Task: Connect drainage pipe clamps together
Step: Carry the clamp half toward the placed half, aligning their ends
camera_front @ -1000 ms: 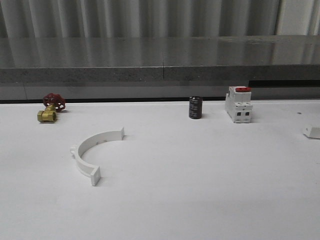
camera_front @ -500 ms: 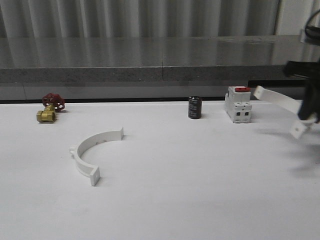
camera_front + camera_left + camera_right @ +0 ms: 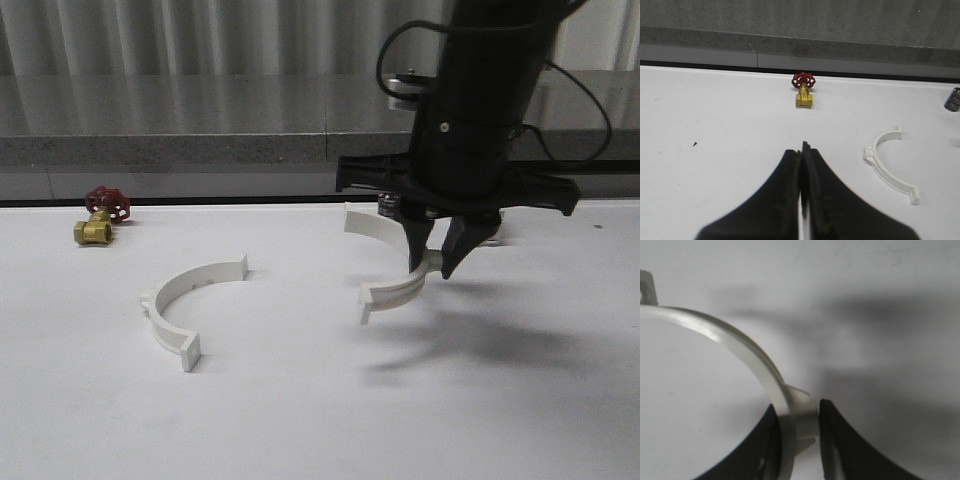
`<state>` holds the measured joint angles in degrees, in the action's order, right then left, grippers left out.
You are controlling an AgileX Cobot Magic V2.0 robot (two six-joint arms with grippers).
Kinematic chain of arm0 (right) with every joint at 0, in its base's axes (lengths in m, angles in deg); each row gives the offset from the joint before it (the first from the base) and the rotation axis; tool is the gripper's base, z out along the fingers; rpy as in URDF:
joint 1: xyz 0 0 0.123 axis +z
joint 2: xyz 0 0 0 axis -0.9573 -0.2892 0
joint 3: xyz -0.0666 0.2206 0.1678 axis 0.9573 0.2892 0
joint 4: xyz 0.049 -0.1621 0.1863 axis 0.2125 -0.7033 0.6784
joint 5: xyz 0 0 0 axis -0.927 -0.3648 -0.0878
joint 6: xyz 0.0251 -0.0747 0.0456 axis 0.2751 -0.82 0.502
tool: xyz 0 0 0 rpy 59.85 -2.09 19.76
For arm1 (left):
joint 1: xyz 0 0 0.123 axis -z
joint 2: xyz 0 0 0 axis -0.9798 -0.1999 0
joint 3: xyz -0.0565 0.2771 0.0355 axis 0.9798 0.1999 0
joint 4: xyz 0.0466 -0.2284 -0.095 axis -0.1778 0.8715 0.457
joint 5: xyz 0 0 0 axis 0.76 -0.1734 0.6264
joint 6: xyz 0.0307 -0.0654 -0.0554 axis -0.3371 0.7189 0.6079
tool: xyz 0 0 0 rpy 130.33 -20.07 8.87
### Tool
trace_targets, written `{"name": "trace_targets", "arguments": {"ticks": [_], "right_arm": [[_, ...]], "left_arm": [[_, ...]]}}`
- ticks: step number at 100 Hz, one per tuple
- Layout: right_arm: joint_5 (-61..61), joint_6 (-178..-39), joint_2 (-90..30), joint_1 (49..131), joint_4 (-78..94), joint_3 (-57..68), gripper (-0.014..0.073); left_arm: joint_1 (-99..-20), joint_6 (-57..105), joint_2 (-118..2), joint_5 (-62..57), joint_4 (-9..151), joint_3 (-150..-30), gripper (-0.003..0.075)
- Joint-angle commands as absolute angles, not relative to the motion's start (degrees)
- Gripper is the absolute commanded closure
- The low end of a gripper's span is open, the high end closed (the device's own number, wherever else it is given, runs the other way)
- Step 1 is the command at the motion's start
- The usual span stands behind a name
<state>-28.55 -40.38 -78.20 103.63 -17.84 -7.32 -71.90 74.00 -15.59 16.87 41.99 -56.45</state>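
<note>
One white half-ring drainage pipe clamp [image 3: 190,295] lies flat on the table at the left; the left wrist view shows it too [image 3: 890,165]. A second clamp half [image 3: 395,262] hangs just above the table at the centre, its open side facing the first. My right gripper [image 3: 432,262] points straight down, shut on that half at its mid tab [image 3: 799,415], one finger [image 3: 837,440] on each side of the band. My left gripper [image 3: 803,150] has its fingers pressed together with nothing between them, above bare table.
A brass valve with a red handwheel [image 3: 100,215] sits at the far left near the back edge. A black cylinder and a white boxy breaker stand behind the right arm, mostly hidden. A grey ledge [image 3: 200,150] runs along the back of the white table [image 3: 300,400].
The right arm has swung in from the right edge to the table's centre, carrying the second clamp half just above the table. The lying clamp has not moved.
</note>
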Motion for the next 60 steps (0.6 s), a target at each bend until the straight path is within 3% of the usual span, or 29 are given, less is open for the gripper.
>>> {"name": "trace_targets", "arguments": {"ticks": [1, 60], "right_arm": [[-33.0, -31.9, -77.8, 106.6, -27.8, -12.4, 0.0649], [-35.5, -31.3, -81.1, 110.7, -28.4, -19.2, 0.0649]], "left_arm": [[-72.0, 74.1, -16.0, 12.6, 42.0, -58.0, 0.0741], [-72.0, 74.1, -16.0, 12.6, 42.0, -58.0, 0.0741]]}}
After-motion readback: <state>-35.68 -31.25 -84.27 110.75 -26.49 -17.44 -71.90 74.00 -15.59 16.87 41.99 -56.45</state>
